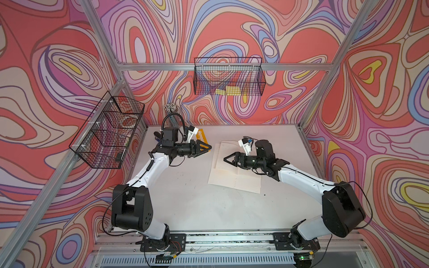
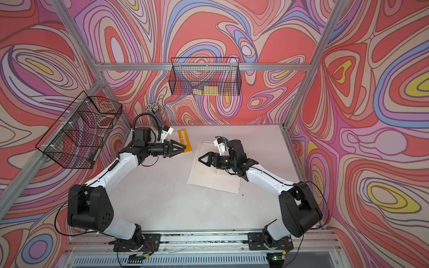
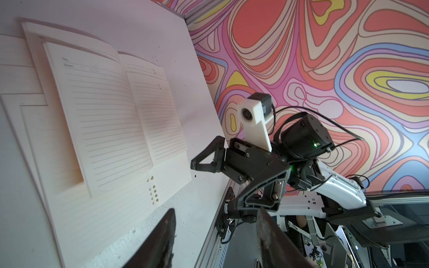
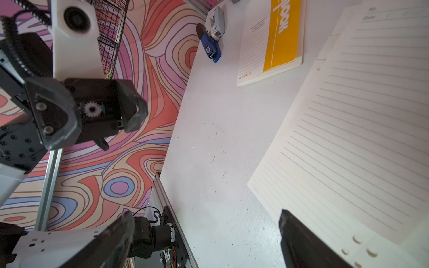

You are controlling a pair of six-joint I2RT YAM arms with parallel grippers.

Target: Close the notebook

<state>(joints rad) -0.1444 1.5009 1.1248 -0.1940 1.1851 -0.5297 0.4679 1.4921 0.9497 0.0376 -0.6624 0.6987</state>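
- Notebook (image 1: pixel 224 149) lies open with its lined pages up, right of centre on the white table (image 1: pixel 192 201). It rests on loose punched sheets (image 3: pixel 148 197) that spread toward the near side, and neither half has been folded over yet.
- The right gripper (image 1: pixel 227 159) hangs over the notebook's left page, pointing left, its jaws parted and empty. That stance looks meant for catching a page edge and swinging it across the spine. It is well above the paper, not touching it.
- The left gripper (image 1: pixel 207 147) hovers left of the notebook and slightly farther back, jaws likewise apart with nothing between them. It sits above the edge of a closed orange-and-white booklet (image 4: pixel 282 34) and just short of the open pages. From there it is probably placed to steady or receive the turning half.
- A small blue-and-white item (image 4: pixel 212 39) sits in the far left of the table, well apart from the notebook and clear of any fold.
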